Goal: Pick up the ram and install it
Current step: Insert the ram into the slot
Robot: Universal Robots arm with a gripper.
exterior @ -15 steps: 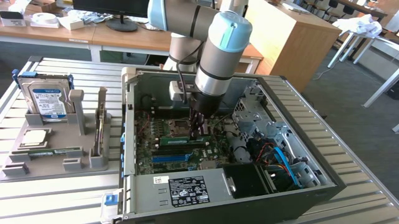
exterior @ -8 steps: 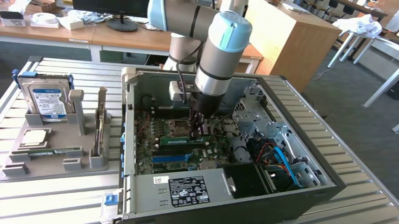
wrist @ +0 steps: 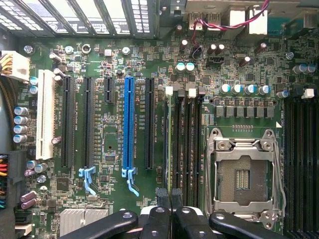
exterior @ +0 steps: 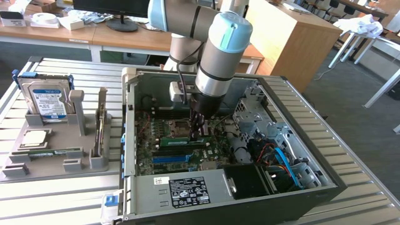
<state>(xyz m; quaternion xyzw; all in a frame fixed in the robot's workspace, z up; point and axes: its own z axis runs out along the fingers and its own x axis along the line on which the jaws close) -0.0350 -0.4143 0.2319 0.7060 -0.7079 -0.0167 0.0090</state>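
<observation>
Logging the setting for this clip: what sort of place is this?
Probably a robotics lab set up for PC assembly: a robot arm reaches into an open computer case on a slatted metal table, a grey fixture beside it holds a hard drive, and desks with a monitor stand behind.

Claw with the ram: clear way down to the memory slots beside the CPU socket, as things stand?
Likely yes. The case is open, the claw, shut on the ram, hangs low inside it, and the memory slots beside the empty CPU socket look bare but for the leftmost, where the ram already stands; no cable crosses them.
</observation>
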